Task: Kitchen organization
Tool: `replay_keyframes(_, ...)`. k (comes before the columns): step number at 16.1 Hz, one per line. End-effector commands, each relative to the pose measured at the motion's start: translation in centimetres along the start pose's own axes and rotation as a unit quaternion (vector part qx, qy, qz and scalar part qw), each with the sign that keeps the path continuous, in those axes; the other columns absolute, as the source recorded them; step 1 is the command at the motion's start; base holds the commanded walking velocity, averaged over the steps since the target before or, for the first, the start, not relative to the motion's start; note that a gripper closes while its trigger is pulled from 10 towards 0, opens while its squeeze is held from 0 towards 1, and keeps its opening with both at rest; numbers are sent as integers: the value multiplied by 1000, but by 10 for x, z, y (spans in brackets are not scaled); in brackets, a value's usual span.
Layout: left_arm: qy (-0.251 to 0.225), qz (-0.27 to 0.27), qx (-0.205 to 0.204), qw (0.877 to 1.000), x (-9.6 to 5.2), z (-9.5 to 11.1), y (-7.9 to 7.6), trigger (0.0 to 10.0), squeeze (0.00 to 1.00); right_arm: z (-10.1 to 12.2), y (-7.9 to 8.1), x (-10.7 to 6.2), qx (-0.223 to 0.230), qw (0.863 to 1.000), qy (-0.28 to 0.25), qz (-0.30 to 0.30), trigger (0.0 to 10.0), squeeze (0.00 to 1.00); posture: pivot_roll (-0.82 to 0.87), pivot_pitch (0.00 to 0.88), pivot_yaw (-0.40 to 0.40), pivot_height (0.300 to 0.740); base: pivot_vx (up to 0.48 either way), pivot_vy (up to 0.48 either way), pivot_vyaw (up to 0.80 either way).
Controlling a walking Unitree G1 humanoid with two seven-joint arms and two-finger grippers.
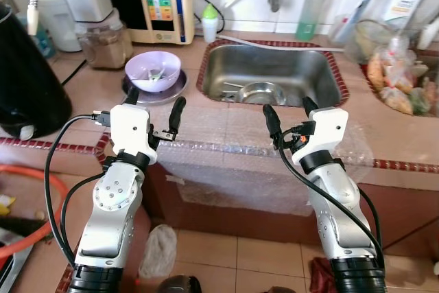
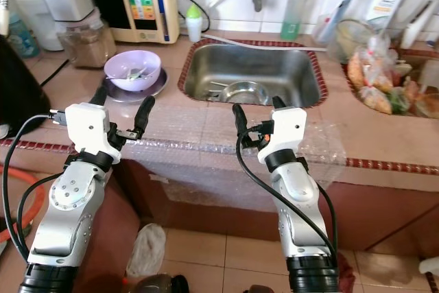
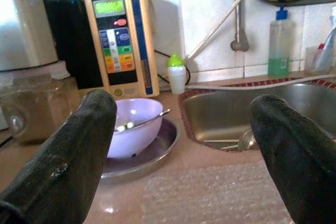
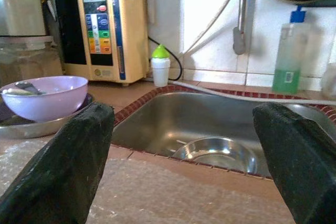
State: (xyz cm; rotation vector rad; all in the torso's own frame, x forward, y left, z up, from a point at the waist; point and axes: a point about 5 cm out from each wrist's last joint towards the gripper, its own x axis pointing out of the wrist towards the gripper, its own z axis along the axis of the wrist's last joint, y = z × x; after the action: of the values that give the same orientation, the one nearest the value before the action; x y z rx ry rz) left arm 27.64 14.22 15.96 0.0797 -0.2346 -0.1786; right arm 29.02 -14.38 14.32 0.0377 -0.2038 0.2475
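Lilac plastic bowl (image 1: 153, 70) with spoon sits on a round steel plate (image 1: 169, 91), just beyond the left gripper (image 1: 153, 112) fingers. Right gripper (image 1: 290, 113) faces the steel sink (image 1: 274, 68). Both spread wide, empty, likely staged for pickup.

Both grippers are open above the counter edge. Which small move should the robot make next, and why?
Probably the left gripper should reach forward toward the lilac bowl. The bowl sits on a metal plate just ahead of that gripper, a utensil lies in it, and the sink is beside it. The right gripper is open and holds nothing.
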Motion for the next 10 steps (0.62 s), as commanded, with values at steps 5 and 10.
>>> replay_keyframes(5,-8,-3,5,1000,1,6,0,10000,0,2,-2,4,-3,1000,-4,6,10000,0,-45,7,52,740,295,0,0)
replay_keyframes(10,-6,-5,4,1000,0,5,-1,10000,0,2,0,5,-4,1000,-7,16,10000,0,-44,8,54,740,299,0,201)
